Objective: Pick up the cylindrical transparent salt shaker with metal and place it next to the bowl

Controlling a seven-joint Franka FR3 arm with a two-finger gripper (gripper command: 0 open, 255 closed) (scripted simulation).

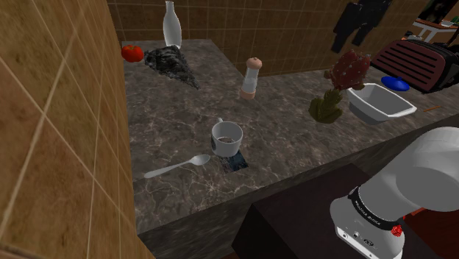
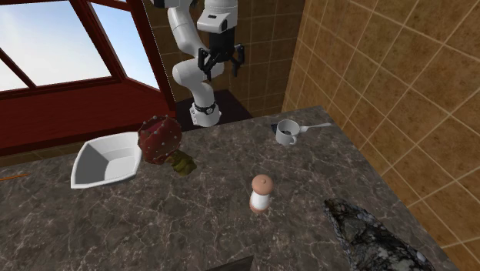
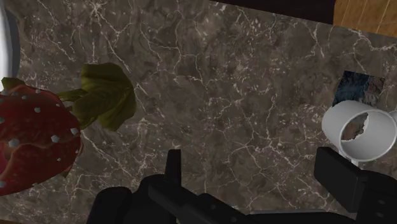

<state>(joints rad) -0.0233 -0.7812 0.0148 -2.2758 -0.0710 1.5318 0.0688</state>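
Observation:
The salt shaker (image 1: 250,79) is a pale upright cylinder with a tan rounded cap, standing on the dark marble counter (image 1: 294,140). In the second exterior view the shaker (image 2: 261,192) stands mid-counter, well to the right of the white bowl (image 2: 108,159). That bowl (image 1: 381,103) sits at the shoulder view's right, beyond a red-topped plant. My black gripper (image 2: 221,68) hangs high above the counter's far edge, fingers apart and nothing between them. Seen from the wrist, the gripper (image 3: 254,175) is open over bare marble between the plant (image 3: 32,140) and a mug (image 3: 359,130).
A mug (image 1: 226,137) rests on a dark square, with a spoon (image 1: 176,167) beside it. A tomato (image 1: 132,52), white bottle (image 1: 171,26) and dark crumpled lump (image 1: 173,65) stand at the back. The plant (image 1: 342,84) stands beside the bowl. A tiled wall (image 1: 59,132) borders the counter.

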